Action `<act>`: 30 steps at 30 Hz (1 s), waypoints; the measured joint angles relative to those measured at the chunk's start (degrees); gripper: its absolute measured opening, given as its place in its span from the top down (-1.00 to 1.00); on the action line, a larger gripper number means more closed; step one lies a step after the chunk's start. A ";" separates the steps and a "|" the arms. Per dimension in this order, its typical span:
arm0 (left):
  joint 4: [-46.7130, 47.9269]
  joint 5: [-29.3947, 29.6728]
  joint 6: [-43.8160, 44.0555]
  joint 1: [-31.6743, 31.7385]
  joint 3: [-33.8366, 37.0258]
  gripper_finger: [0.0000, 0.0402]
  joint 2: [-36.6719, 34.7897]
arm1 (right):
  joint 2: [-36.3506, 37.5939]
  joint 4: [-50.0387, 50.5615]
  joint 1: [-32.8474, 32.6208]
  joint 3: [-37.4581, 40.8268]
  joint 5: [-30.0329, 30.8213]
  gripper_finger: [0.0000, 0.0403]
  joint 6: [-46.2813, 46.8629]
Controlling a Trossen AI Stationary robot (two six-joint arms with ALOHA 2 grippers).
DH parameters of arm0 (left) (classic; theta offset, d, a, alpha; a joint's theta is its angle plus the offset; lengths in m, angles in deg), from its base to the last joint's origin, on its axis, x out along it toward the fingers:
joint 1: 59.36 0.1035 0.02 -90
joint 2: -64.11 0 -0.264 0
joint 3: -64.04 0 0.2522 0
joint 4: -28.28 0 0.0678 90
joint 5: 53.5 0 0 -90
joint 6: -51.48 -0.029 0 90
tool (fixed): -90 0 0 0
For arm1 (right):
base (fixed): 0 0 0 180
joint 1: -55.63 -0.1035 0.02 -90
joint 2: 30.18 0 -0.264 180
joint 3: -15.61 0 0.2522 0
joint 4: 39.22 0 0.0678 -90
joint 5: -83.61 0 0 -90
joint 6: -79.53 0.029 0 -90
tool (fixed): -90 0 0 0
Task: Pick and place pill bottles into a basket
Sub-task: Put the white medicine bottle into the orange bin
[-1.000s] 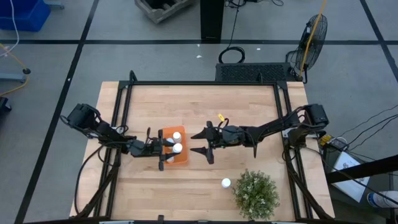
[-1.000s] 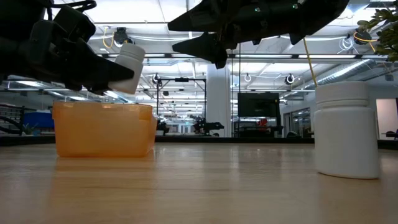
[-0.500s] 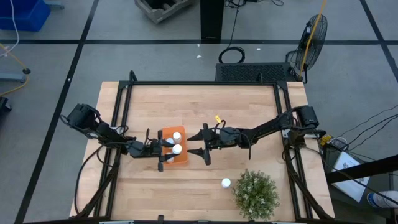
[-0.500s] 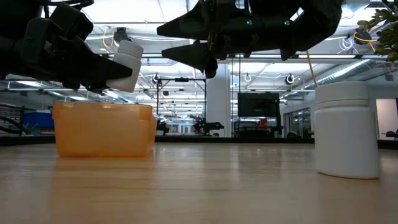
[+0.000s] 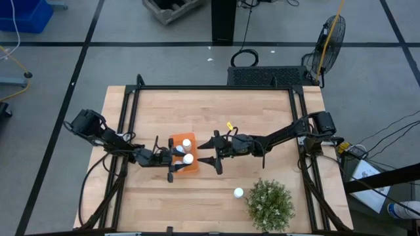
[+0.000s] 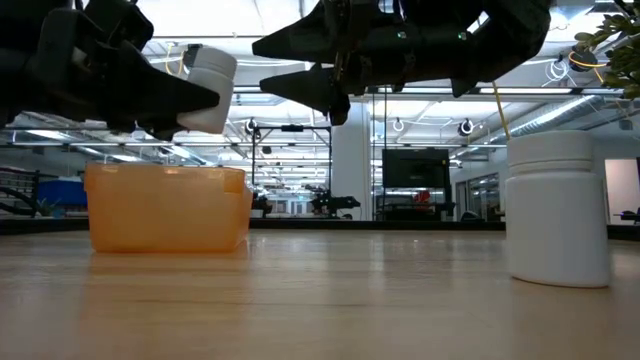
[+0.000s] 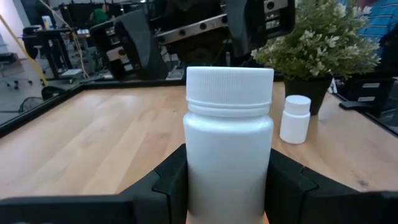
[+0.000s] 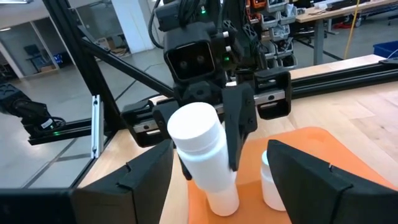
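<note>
**A:** Start near you. One pill bottle (image 5: 238, 193) stands alone on the near part of the table (image 5: 262, 118), just left of the bushy plant (image 5: 270, 204). Leave it for now.

**B:** And the one I'm carrying?

**A:** Your left gripper (image 5: 172, 156) is clamped tight on a carried bottle (image 5: 188, 158), upright between the fingers (image 7: 171, 180). From above it sits over the near right part of the orange basket (image 5: 193, 169), and the level view shows it above the rim, not yet inside.

**B:** So I just let go?

**A:** I'd lower first. Three bottles (image 5: 187, 143) already stand in the basket, so you want the base below the wall before you part the fingers; otherwise it may tip or bounce out.

**B:** What about the other arm?

**A:** Your right gripper (image 5: 213, 151) hangs just right of the basket, fingers spread wide and holding nothing. It is close to your left, so come straight down and back out along your own side.
</note>
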 joint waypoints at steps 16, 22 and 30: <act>1.01 -3.25 -0.33 2.52 -1.72 0.23 0.02 | 0.00 0.03 -0.02 0.00 -1.58 -0.25 -0.04; 0.95 -4.25 -1.04 3.59 -1.72 0.23 0.02 | 0.00 0.04 -0.02 -0.02 -1.71 -0.25 -0.04; 4.03 -5.71 1.32 3.84 -1.71 0.23 0.03 | 0.00 0.06 -0.02 -0.02 -1.62 -0.25 -0.04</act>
